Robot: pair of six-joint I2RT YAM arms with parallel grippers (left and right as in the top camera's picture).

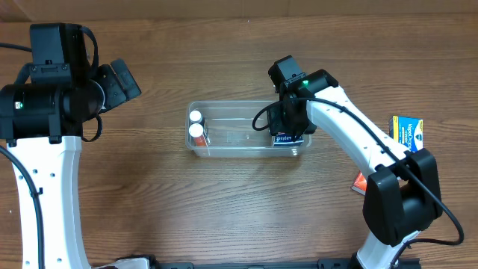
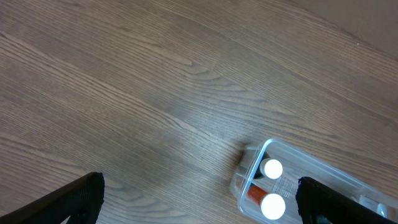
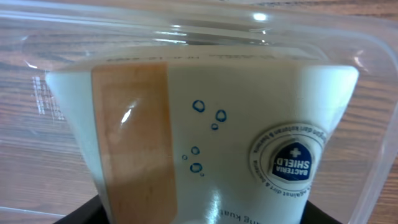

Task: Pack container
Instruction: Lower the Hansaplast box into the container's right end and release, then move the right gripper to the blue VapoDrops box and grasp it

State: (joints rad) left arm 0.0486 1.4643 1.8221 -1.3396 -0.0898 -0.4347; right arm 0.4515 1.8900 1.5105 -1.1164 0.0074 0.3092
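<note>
White bandage box [image 3: 205, 137] sits pinched in the right gripper [image 1: 290, 123] at the right end of the container [image 1: 239, 152], mid-desk, so placing looks nearly done and next it should let go and lift straight out, while the left gripper [image 2: 204, 202] hangs spread near the left edge.

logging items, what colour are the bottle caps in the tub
The caps are white; left wrist view.
</note>
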